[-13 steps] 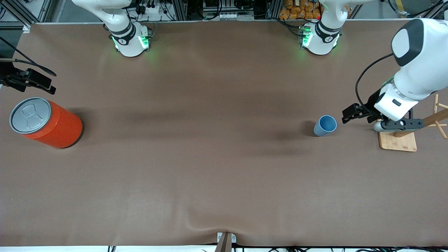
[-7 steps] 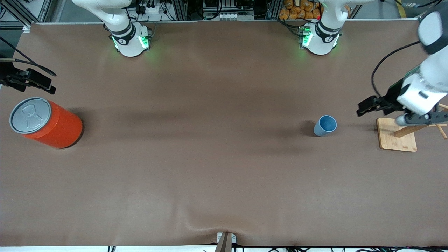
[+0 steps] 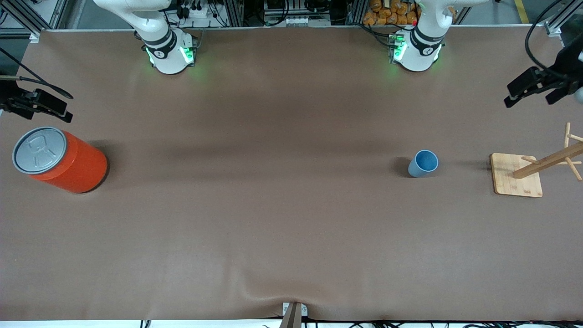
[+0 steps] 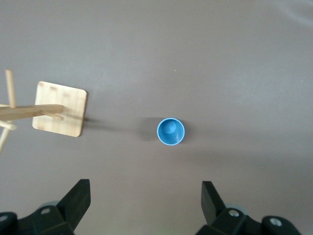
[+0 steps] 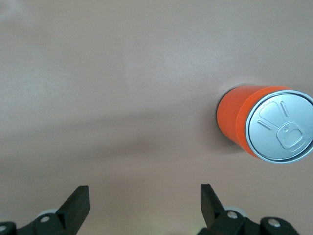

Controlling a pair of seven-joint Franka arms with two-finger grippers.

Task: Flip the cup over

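From my station, the right end effector [image 3: 38,107] waited with its fingers spread apart above the orange can [image 3: 61,160] at its arm's end of the worktop [image 3: 273,218], and I could read no brand or writing, only the pull-tab embossing on the can's grey lid [image 5: 280,127]. The cup [image 3: 423,163] stood mouth-up toward the left arm's end, near the wooden rack [image 3: 530,171]. I judged it light, stiff and smooth-walled, best pinched across rim or wall, while the left end effector [image 3: 535,89] hung spread and empty above the worktop.

Orange can [image 5: 234,125] w/ grey lid [image 5: 280,128] upright on table [image 5: 98,73].
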